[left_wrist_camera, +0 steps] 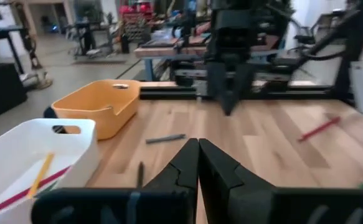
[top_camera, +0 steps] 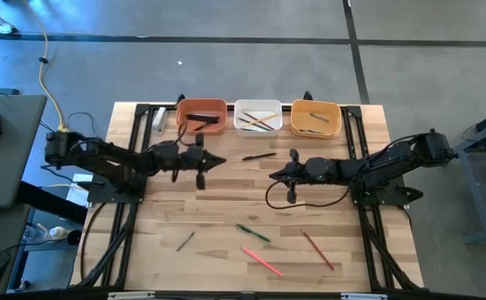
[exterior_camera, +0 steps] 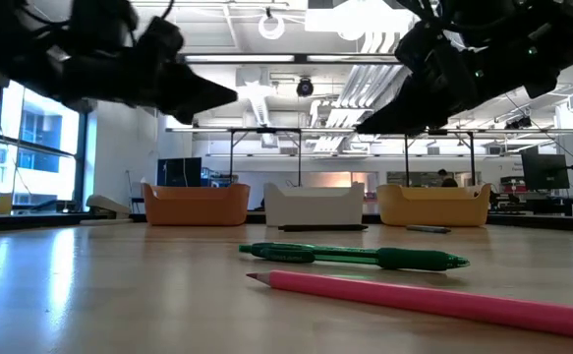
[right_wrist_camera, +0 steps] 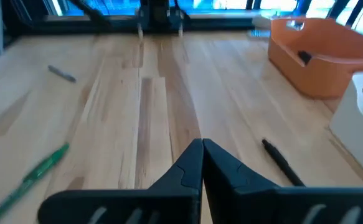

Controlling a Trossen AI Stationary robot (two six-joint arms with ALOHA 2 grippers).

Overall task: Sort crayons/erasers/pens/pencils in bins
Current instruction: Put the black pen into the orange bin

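Three bins stand in a row at the table's far edge: terracotta (top_camera: pixel 201 116), white (top_camera: pixel 258 117) and yellow-orange (top_camera: pixel 314 117), each with some sticks inside. A black pen (top_camera: pixel 259 156) lies on the table before the white bin. A green pen (top_camera: pixel 253 233), a pink pencil (top_camera: pixel 262 261), a red pencil (top_camera: pixel 318 250) and a dark stick (top_camera: pixel 185 241) lie nearer the front. My left gripper (top_camera: pixel 220 162) is shut and empty, left of the black pen, above the table. My right gripper (top_camera: pixel 273 174) is shut and empty, right of the pen, facing the left one.
A small grey stick (left_wrist_camera: pixel 165 139) lies on the table in front of the yellow-orange bin (left_wrist_camera: pixel 97 106). A black cable loops from the right arm (top_camera: pixel 280 200), above the table. Dark frame rails run along both table sides (top_camera: pixel 130 208). Bare wood lies between the grippers and the front sticks.
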